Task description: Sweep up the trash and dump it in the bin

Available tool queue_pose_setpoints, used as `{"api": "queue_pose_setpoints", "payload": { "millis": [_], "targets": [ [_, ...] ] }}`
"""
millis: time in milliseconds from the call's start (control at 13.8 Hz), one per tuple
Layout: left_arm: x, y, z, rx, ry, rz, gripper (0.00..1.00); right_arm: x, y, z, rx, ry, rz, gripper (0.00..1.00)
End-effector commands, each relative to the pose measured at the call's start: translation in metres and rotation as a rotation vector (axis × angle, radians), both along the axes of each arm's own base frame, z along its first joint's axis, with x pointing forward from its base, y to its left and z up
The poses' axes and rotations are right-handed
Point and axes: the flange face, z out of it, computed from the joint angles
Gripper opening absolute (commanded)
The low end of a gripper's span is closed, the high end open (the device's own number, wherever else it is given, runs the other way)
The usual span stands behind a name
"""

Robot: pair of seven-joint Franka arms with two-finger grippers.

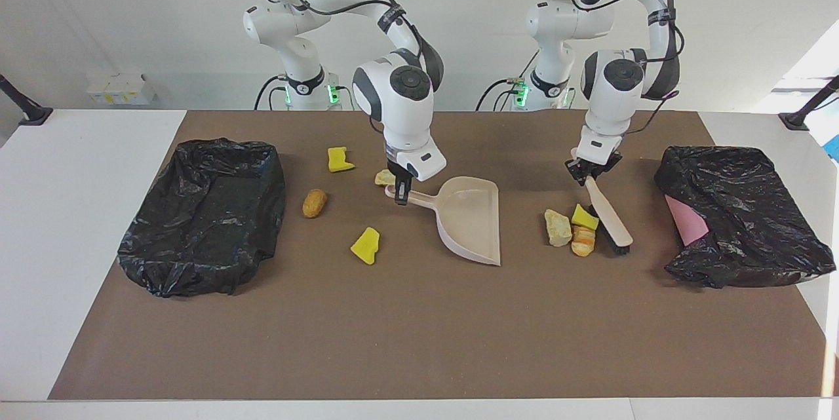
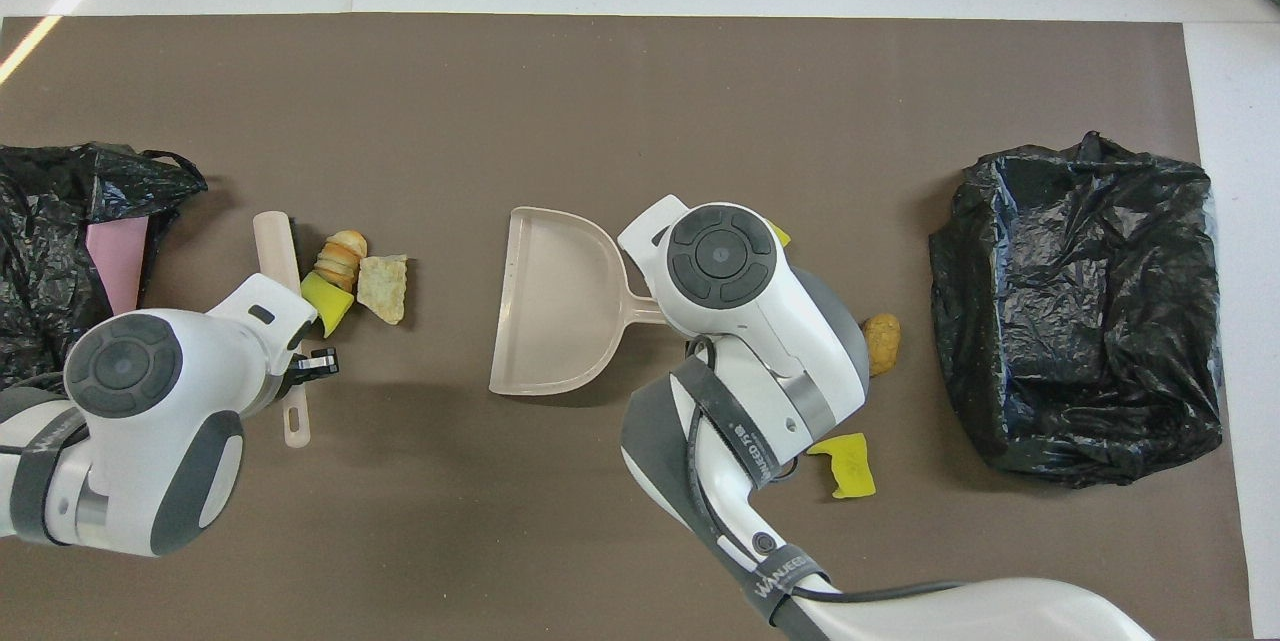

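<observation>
A brown mat (image 1: 419,341) covers the white table. 2 black-lined bins (image 1: 203,213) (image 1: 744,213) sit at its ends. The dustpan (image 1: 468,223) lies mid-mat, mouth toward the left arm's end, its handle clamped in the right gripper (image 1: 401,194), whose arm strap reads "WANJEED". The left gripper (image 1: 588,171) is closed on the brush (image 1: 608,215), long axis running away from the robots. 3 scraps (image 1: 571,230) are near its bristles; 4 scraps (image 1: 365,245) lie between dustpan and bin.

Beige dustpan (image 1: 472,220) and brush (image 1: 608,213); yellow, tan, orange-striped trash (image 1: 569,231); black bags (image 1: 203,213); brown surface (image 1: 419,328).
</observation>
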Motion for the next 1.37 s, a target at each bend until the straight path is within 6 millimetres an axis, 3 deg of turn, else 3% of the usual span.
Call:
{"api": "queue_pose_setpoints", "payload": {
  "millis": [0,217,434,723,868,1013,1302],
  "targets": [
    [0.016,-0.018,0.003,-0.013,0.004,-0.094,0.00,-0.005,-0.003,0.002,-0.018,0.002,0.037,0.00],
    [0.017,-0.027,0.004,-0.070,0.019,-0.154,0.00,-0.006,-0.004,0.002,-0.019,0.003,0.034,0.00],
    [0.008,-0.059,0.004,-0.078,0.025,-0.226,0.00,-0.007,-0.005,0.000,-0.029,0.018,0.027,0.00],
    [-0.008,-0.119,-0.006,-0.150,0.051,-0.283,0.00,-0.008,-0.005,0.000,-0.030,0.020,0.025,0.00],
    [-0.021,-0.157,0.000,-0.197,0.054,-0.316,0.00,-0.009,-0.006,0.000,-0.036,0.028,0.023,0.00],
    [-0.028,-0.193,0.018,-0.296,0.055,-0.298,0.00,-0.009,-0.007,0.000,-0.040,0.034,0.021,0.00],
    [-0.032,-0.205,0.039,-0.347,0.048,-0.264,0.00,-0.008,-0.007,0.001,-0.038,0.031,0.017,0.00]
  ]
}}
